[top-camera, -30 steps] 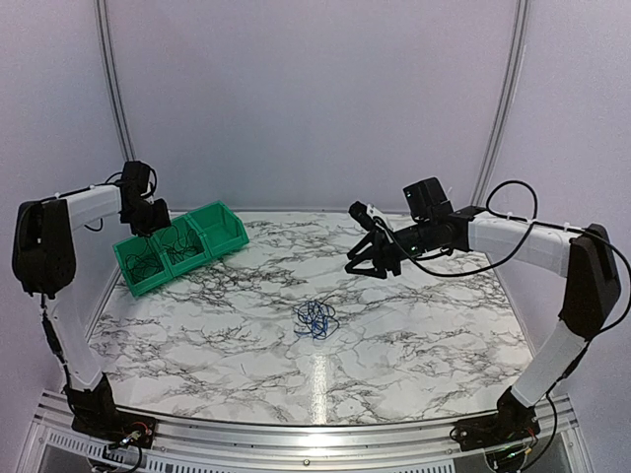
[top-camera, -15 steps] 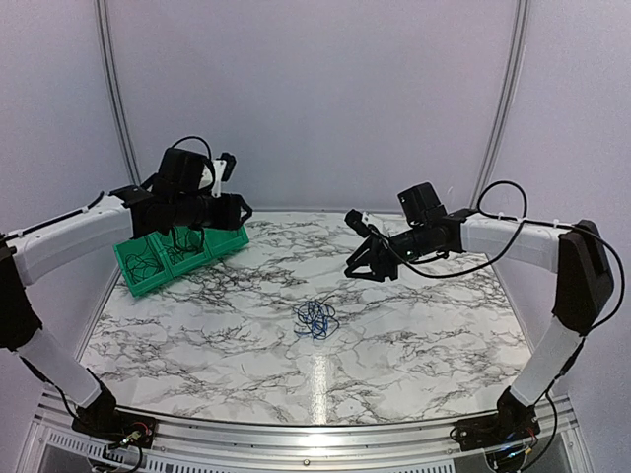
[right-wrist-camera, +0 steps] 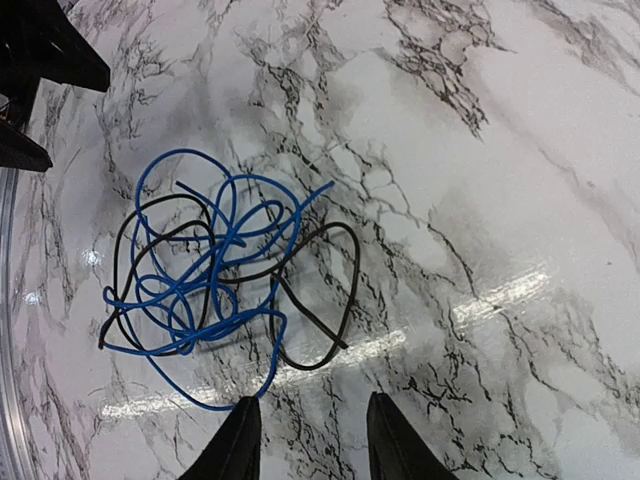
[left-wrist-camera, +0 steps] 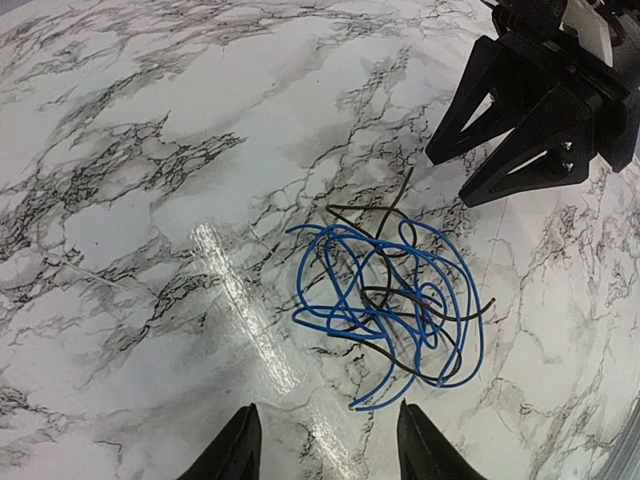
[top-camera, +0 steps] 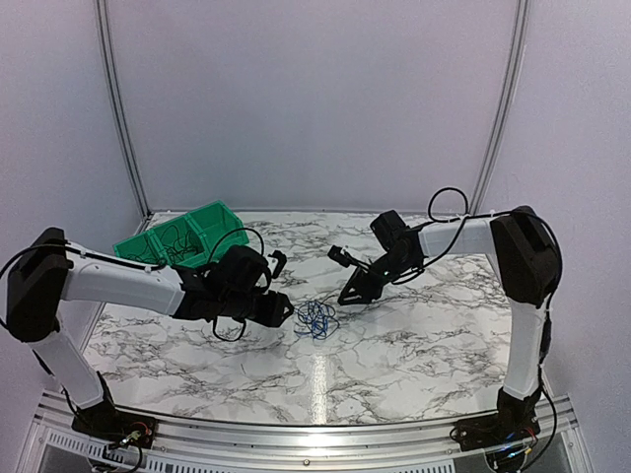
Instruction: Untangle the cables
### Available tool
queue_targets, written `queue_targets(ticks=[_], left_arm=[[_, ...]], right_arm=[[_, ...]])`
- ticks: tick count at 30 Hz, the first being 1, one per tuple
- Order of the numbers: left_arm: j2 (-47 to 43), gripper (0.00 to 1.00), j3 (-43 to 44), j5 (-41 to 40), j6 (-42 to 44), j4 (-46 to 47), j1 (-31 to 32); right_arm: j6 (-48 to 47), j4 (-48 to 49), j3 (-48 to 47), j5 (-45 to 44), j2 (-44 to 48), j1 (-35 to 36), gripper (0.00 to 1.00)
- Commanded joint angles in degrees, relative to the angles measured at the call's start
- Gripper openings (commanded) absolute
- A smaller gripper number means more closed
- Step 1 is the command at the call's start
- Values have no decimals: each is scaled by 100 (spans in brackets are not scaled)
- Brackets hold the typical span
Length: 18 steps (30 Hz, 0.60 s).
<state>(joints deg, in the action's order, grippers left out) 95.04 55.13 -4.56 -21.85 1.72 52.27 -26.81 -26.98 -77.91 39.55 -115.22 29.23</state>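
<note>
Jaws apart, left gripper (top-camera: pixel 284 312), right gripper (top-camera: pixel 352 294) flank cables (top-camera: pixel 315 319).

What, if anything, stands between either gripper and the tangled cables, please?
Nothing visible. Only marble table separates the cables from the open left gripper and the open right gripper, which flank them on opposite sides.

Robot lab test cell, not a home or shop. Marble-print tabletop (top-camera: pixel 424 345) boxed in by plain pale walls (top-camera: pixel 315 99). Curved metal poles (top-camera: pixel 118 108) rise at the back corners. An aluminium rail (top-camera: pixel 296 434) along the near edge carries both arm bases (top-camera: pixel 99 419), with loose wiring showing beside them. Green parts bins (top-camera: pixel 227 225) (workshop stock type) sit far left. Flat, even lighting.
</note>
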Motion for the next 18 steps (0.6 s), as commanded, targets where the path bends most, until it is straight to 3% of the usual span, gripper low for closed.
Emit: queue_targets(ticks=[1,11,18], left_arm=[[250,48,-220,36,-595,1122,54],[761,48,-15,124,-758,1454,136],[902,48,-3,173,-881,1570,137]], right_arm=[[-21,-345,-453,86,-236,-41,38],[57,-403,-789,308,-626,121,39],[28,-450,-1047,335,-835,272,34]])
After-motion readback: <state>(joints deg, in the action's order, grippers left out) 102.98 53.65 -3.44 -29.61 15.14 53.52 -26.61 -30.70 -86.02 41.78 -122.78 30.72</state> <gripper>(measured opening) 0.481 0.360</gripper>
